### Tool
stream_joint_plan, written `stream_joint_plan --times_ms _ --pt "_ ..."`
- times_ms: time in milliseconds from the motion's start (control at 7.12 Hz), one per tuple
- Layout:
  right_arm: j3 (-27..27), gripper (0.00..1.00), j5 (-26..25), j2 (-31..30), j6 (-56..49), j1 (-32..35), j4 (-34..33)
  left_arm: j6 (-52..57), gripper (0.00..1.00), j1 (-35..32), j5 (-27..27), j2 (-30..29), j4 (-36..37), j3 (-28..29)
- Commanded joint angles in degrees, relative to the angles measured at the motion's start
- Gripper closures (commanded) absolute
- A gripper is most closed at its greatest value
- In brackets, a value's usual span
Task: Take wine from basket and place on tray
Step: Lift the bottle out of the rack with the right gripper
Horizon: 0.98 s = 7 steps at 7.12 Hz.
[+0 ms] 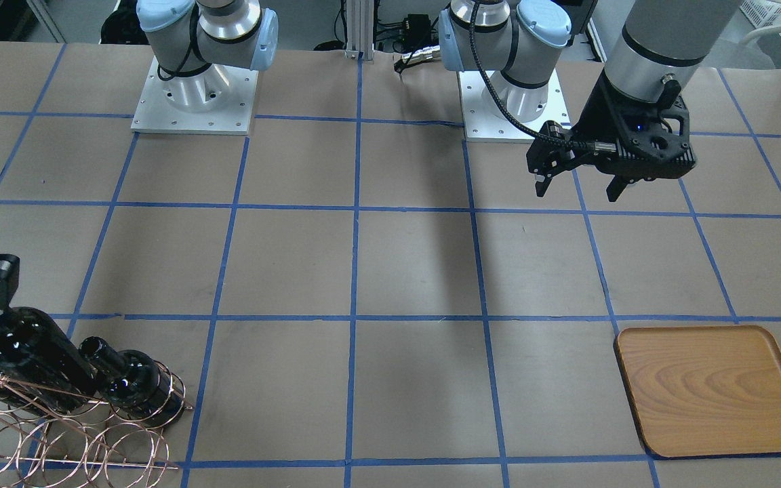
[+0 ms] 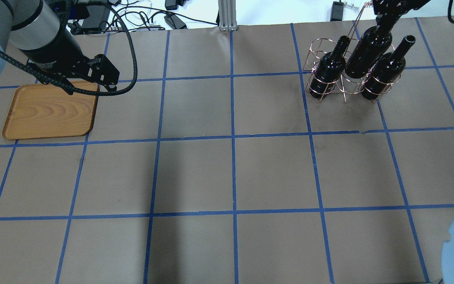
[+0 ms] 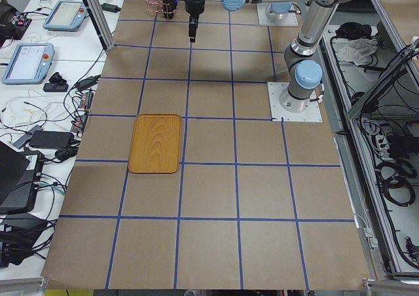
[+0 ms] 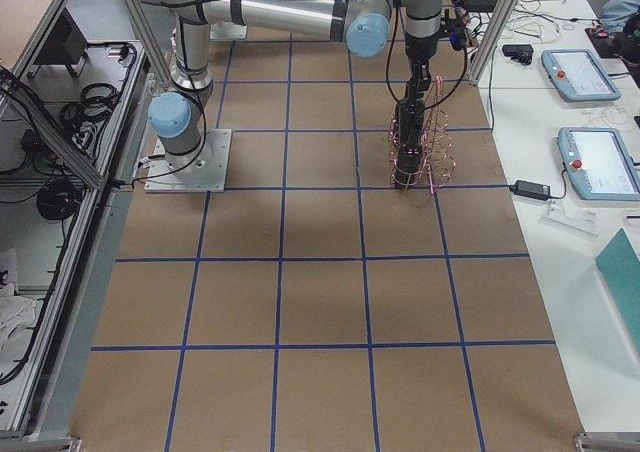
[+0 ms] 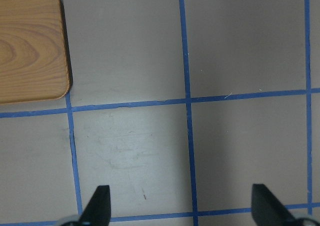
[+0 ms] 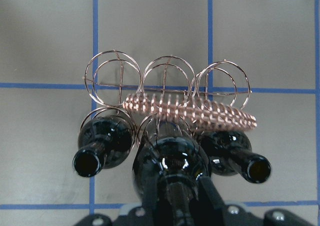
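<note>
My right gripper is shut on the neck of the middle wine bottle. In the overhead view that bottle stands higher than the two others alike, its base still among the loops of the copper wire basket. The wooden tray lies empty at the table's far left. My left gripper is open and empty, hovering above the table beside the tray's corner. It also shows in the front view, well above the tray.
The table is brown paper with a blue tape grid. The two arm bases stand at the robot's side. Cables and power bricks lie beyond the table's far edge.
</note>
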Motion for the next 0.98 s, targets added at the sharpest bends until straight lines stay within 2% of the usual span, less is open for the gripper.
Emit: stream_joint_plan --times_ms 0,140,421,561,842 --pt "-3.6 0.81 -0.6 -3.8 0.3 0.0 10.1 -0.1 0.00 0.2 -0.1 0.0 0.1 0.0" --pt "-1.1 0.85 -0.8 -4.5 1.8 0.3 12.9 -0.1 0.00 0.3 -0.2 0.0 0.2 0.0" --pt "11.2 0.93 0.0 -11.6 8.4 2.5 12.8 0.0 0.00 0.7 -0.2 0.0 0.3 0.4" --pt "15.6 0.95 0.1 -14.2 11.3 5.1 12.6 0.0 0.00 1.3 -0.5 0.0 0.3 0.4" --pt "17.4 0.96 0.1 -13.9 26.8 15.8 11.4 0.7 0.00 1.6 -0.4 0.0 0.3 0.4"
